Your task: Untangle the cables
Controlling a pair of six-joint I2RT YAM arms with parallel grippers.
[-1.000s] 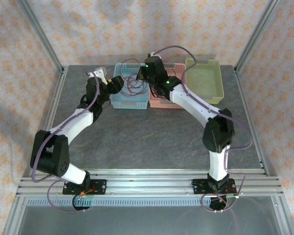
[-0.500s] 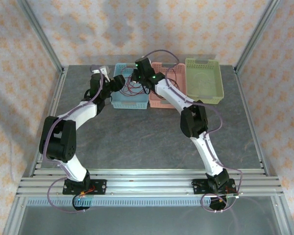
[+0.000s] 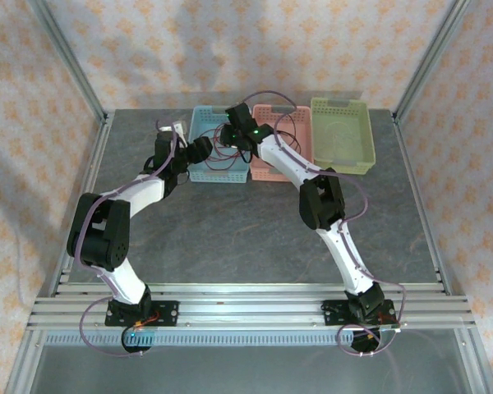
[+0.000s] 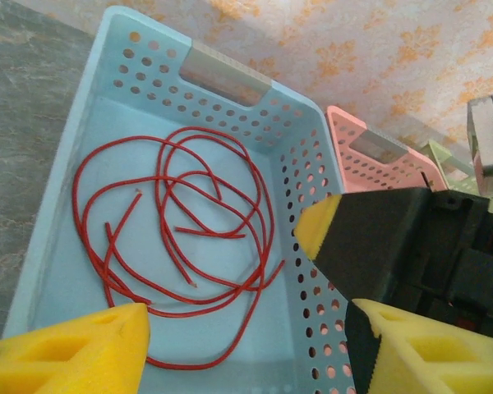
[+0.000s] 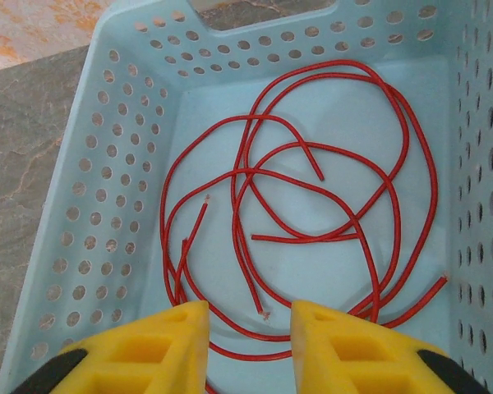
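At the surface's far edge, a thin red looping cable (image 5: 304, 240) lies in the pale blue perforated plastic basket (image 5: 107, 164).
Over it, the left tool (image 4: 246, 328) gapes wide; the right tool (image 5: 248, 320) is narrowly parted, holding nothing.

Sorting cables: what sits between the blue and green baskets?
The pink basket, flanked by the blue basket and green basket, in the top external view.

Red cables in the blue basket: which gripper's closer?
Right. The right gripper hangs directly over the red cables inside the blue basket. The left gripper sits farther away, by the basket's left side.
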